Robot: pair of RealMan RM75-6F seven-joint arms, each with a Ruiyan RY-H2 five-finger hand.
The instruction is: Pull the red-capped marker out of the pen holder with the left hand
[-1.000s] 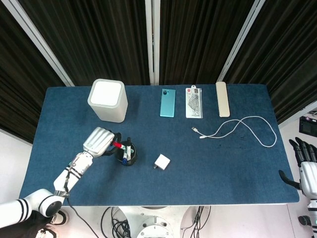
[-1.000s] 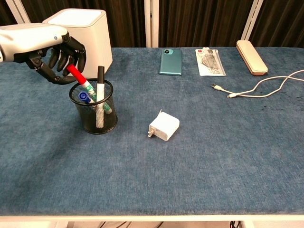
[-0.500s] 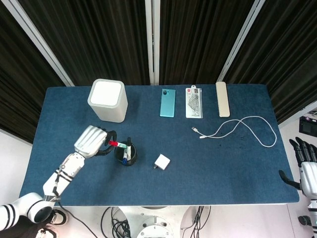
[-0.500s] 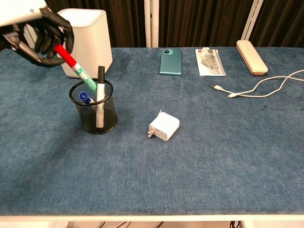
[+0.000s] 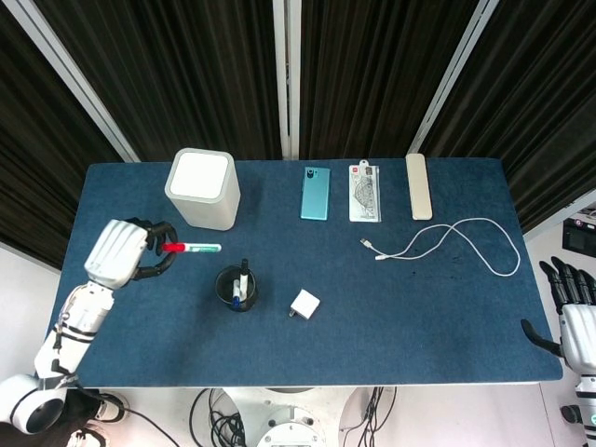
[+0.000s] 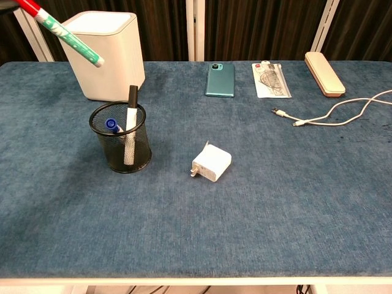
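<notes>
My left hand [image 5: 121,251] grips the red-capped marker [image 5: 191,248] by its red end, up in the air to the left of the black mesh pen holder [image 5: 237,288]. The marker [image 6: 61,30] is wholly out of the holder [image 6: 121,137] and slants down to the right in the chest view, where the hand itself is out of frame. A blue-capped and a black-capped marker stay in the holder. My right hand [image 5: 575,317] hangs off the table's right edge, fingers apart and holding nothing.
A white square bin [image 5: 202,187] stands behind the holder. A white charger [image 5: 304,304] lies to the holder's right. A teal phone [image 5: 315,194], a flat packet [image 5: 364,193], a beige case [image 5: 418,186] and a white cable [image 5: 447,244] lie further right.
My left hand has risen and swung left, drawing the red-capped marker fully out of the holder. The right hand has stayed put.
</notes>
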